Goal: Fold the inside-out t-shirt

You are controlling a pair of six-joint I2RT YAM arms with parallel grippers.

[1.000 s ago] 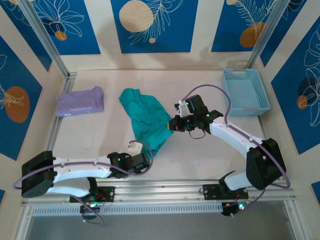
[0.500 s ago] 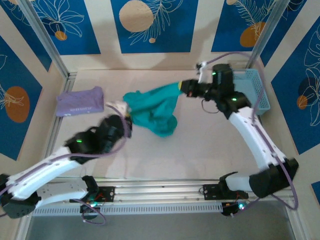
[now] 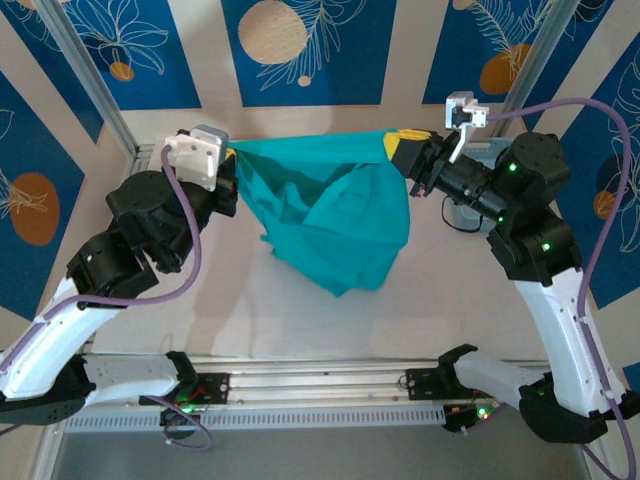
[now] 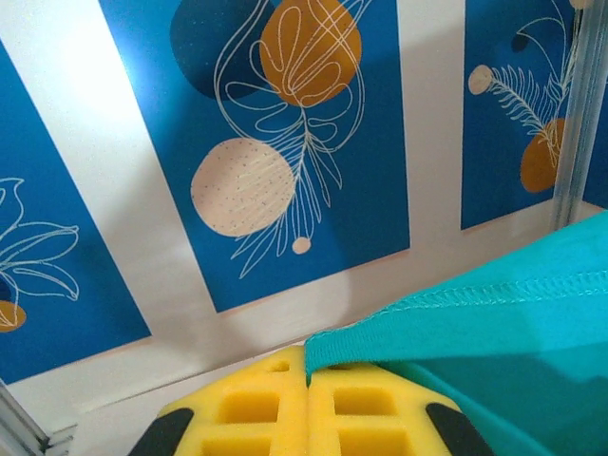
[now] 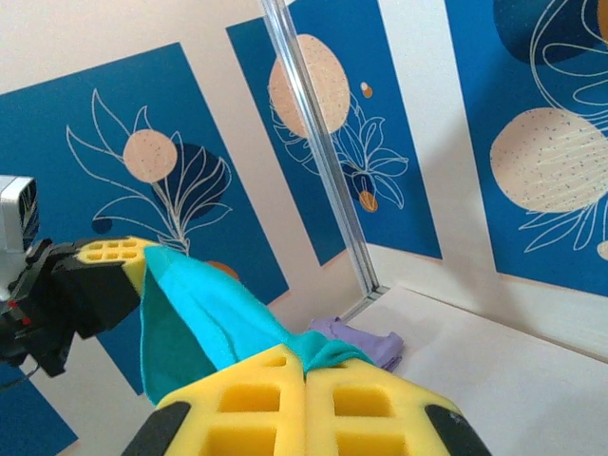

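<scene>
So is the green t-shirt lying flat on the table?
No, the left gripper and right gripper hold the teal t-shirt up, stretched between them.

Robot lab cell: aluminium frame [image 3: 95,95], printed backdrop panels [image 3: 300,60].

The whitish worktop [image 3: 250,310], centre of the top external view, carries a lavender shirt [image 5: 362,340] lying flat beside the base of the corner post [image 5: 323,161], lower centre of the right wrist view.
</scene>
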